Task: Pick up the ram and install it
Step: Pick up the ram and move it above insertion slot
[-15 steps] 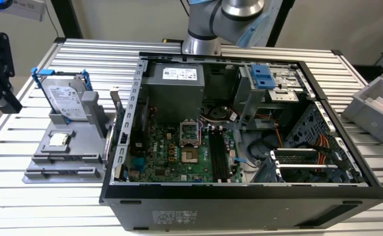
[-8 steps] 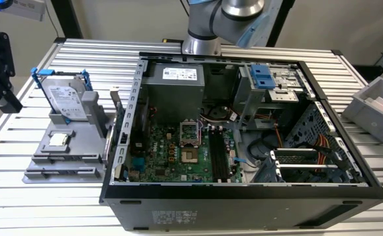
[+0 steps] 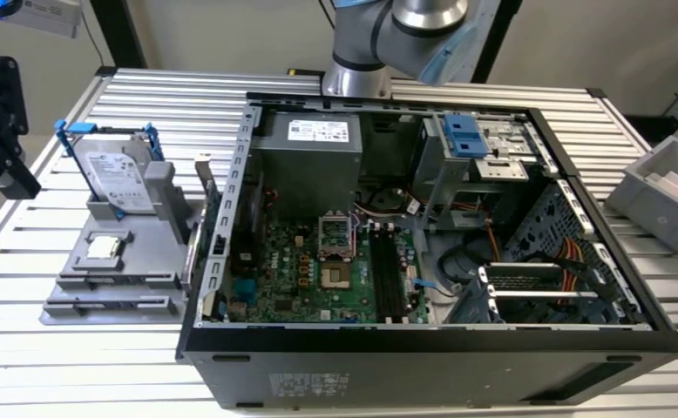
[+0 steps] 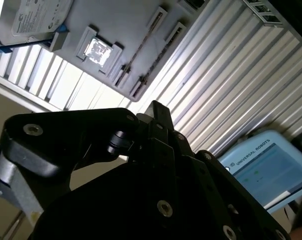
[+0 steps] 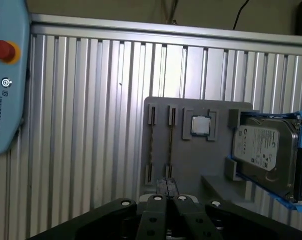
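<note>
Your claw [image 5: 166, 200] is closed and empty near the bench's [image 5: 90, 125] edge; if that grip is slipping, you are risking it tilting and dropping.

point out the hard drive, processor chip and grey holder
hard drive [image 5: 263, 150], first wrist view, its labelled face
processor chip [image 5: 201, 125], first wrist view, its top centre
grey holder [image 5: 191, 165], first wrist view, bare flat part

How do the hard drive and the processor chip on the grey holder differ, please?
The hard drive is far larger than the processor chip. The hard drive stands on edge in a blue frame; the processor chip lies flat. Both are silver, on the grey holder.
</note>
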